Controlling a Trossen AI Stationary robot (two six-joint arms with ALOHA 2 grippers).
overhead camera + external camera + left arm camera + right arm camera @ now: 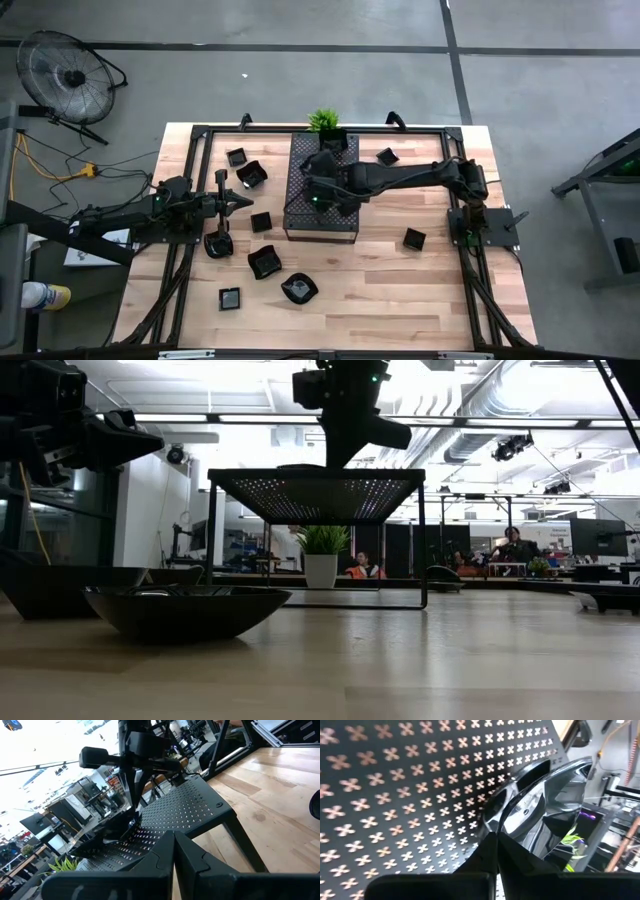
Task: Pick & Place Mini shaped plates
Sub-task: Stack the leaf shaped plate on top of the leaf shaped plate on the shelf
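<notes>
Wooden tabletop [400, 290], seen from above, carrying a raised perforated tray [300, 205] at its centre. The right arm reaches across the tray from the right; the right gripper [318, 192] sits over the tray's surface, jaws closed, with a glossy black plate [545, 805] just ahead of the fingers on the perforated top; whether it is gripped cannot be told. The left gripper [243, 203] hangs left of the tray, jaws closed and empty. Mini shaped plates lie scattered on the tabletop: a rounded one [299, 289] near the front, a square one [230, 298] at front left, another [414, 239] on the right. A small green plant [323, 121] stands behind the tray.
</notes>
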